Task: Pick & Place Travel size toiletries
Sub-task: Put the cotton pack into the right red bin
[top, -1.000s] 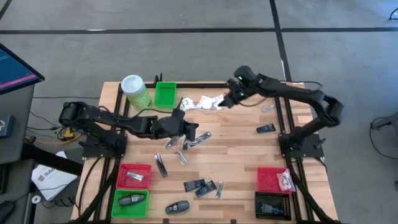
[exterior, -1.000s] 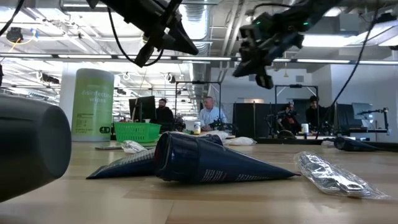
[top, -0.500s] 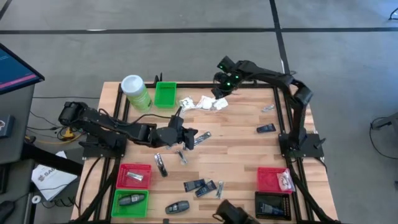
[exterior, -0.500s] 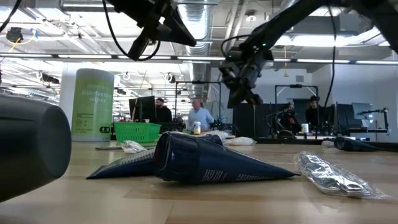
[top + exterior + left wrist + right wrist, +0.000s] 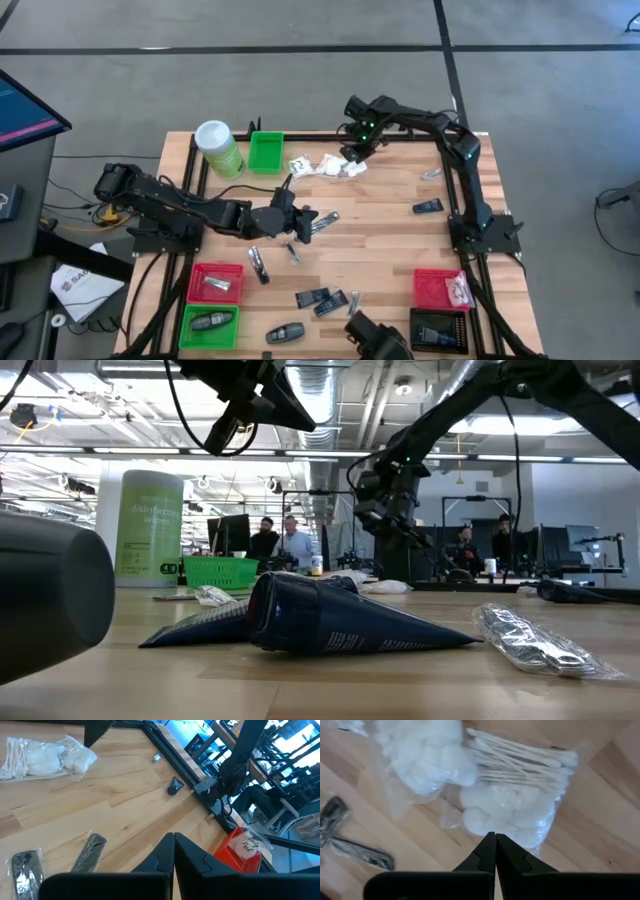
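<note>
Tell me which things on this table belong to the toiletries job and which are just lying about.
Job:
- white cotton packets
- silvery packets
- dark packets
- dark packet near the right arm
- red bins, green bins, black bin

Lying about:
- green wipes canister
- monitor off the table

Two dark arms are seen over the wooden surface [image 5: 380, 235].

Five bins are counted: two red bins [image 5: 215, 283] [image 5: 437, 288], two green bins [image 5: 265, 152] [image 5: 208, 325] and one black bin [image 5: 437, 330].

One green canister [image 5: 217, 146] with a white lid is seen.

Among the loose items, a cluster of about four white sachets [image 5: 325, 166] is seen, though the exact number cannot be told, along with two dark packets lying together [image 5: 320, 300], one further dark packet [image 5: 428, 206] and one black oval piece [image 5: 285, 332].
</note>
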`<state>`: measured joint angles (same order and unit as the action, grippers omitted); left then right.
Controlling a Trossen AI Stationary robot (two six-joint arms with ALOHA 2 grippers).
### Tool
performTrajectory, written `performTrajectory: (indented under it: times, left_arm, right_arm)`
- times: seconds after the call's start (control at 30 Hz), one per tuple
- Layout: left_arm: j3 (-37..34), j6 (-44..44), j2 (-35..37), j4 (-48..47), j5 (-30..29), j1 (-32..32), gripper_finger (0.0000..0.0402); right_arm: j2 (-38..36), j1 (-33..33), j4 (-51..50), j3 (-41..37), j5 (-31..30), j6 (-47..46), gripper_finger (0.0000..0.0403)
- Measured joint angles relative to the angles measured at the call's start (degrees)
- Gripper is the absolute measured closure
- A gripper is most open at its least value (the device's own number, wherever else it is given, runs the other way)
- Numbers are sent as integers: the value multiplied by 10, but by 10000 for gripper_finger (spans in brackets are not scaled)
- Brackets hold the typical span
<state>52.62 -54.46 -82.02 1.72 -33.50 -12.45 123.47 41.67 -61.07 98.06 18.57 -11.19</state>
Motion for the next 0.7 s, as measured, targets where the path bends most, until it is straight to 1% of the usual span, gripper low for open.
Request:
performTrajectory:
  times: [0.1,0.23,0.43,0.57,0.7]
  left_arm:
    - [0,0,0,0,-1,0,401]
    - [0,1,0,0,-2,0,401]
    - [0,1,0,0,-6,0,401]
    - [0,1,0,1,-7,0,401]
    - [0,1,0,2,-7,0,401]
  right_arm:
    - [7,2,-3,0,-3,-9,403]
    - [6,1,11,0,-23,-20,403]
    - [7,7,11,0,-22,-45,403]
    - [7,16,8,0,-11,-66,403]
    - [15,24,-1,1,29,-87,403]
